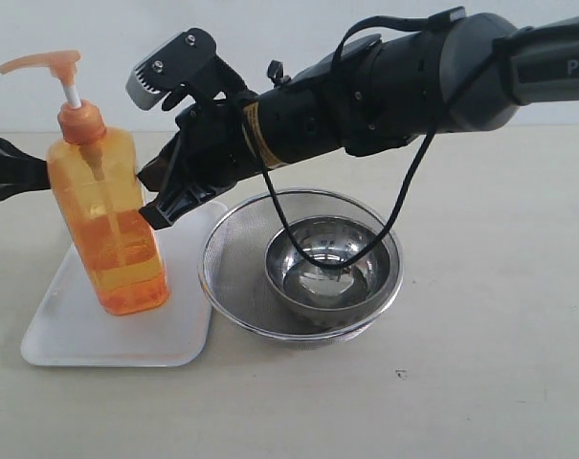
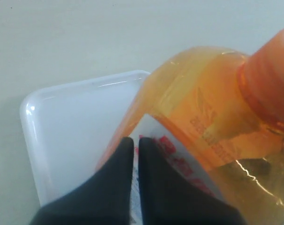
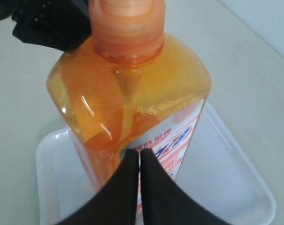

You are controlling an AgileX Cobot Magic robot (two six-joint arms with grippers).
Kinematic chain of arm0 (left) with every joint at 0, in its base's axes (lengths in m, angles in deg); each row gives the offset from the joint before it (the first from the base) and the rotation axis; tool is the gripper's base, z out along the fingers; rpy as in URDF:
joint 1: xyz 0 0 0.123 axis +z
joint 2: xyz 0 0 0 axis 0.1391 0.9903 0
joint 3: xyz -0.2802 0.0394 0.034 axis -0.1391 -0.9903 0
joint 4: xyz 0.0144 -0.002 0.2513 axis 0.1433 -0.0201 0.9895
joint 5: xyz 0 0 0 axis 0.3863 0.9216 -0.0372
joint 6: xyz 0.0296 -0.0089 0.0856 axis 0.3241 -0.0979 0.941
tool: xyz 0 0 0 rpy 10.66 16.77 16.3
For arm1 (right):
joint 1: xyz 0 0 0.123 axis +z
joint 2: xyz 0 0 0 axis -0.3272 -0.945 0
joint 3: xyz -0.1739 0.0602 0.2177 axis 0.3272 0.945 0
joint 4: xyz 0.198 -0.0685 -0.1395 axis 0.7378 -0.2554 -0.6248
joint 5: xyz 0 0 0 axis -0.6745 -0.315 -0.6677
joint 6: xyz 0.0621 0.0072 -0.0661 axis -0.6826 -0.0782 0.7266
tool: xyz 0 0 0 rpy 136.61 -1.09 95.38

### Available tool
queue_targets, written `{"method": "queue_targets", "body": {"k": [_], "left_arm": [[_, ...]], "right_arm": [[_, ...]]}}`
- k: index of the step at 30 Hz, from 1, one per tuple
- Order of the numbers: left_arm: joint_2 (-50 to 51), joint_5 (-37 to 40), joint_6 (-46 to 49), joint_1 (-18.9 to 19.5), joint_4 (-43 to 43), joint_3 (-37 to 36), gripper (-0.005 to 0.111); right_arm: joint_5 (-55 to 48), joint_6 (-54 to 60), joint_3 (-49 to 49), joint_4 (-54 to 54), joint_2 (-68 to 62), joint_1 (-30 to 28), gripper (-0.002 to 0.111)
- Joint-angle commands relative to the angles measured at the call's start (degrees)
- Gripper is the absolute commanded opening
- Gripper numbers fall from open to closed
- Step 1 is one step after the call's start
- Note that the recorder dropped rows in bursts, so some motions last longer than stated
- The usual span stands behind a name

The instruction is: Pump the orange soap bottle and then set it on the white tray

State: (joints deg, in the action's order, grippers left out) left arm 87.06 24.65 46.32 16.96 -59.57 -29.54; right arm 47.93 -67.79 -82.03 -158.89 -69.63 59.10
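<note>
The orange soap bottle (image 1: 112, 229) stands upright on the white tray (image 1: 78, 335), its pump head (image 1: 40, 62) raised on the white stem. My left gripper (image 1: 40, 177) comes in from the left edge, shut, with its tips at the bottle's left side. My right gripper (image 1: 157, 212) is shut too, its tips close to the bottle's right side, on the upper half of the body. In the left wrist view the shut gripper (image 2: 132, 139) points at the bottle's label (image 2: 188, 173) above the tray (image 2: 71, 122). In the right wrist view the shut gripper (image 3: 140, 152) lies against the labelled face of the bottle (image 3: 132, 93). Together they hold the bottle between them.
A round steel mesh strainer (image 1: 233, 258) with a steel bowl (image 1: 332, 263) inside it sits right of the tray, under my right arm. A black cable (image 1: 404, 191) loops down from that arm over the bowl. Bare beige tabletop (image 1: 500, 363) lies to the right and front.
</note>
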Motion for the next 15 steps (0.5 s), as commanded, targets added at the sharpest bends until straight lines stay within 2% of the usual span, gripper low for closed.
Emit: {"method": "queue_targets", "body": {"k": [1, 15], "left_arm": [[0.7, 1.2, 1.6, 0.0, -1.7, -0.2, 0.005], [0.7, 0.4, 5.4, 0.0, -4.9, -0.2, 0.005]], "right_arm": [[1.3, 0.3, -0.3, 0.2, 0.1, -0.1, 0.0], [2.2, 1.5, -0.3, 0.2, 0.1, -0.1, 0.0]]}}
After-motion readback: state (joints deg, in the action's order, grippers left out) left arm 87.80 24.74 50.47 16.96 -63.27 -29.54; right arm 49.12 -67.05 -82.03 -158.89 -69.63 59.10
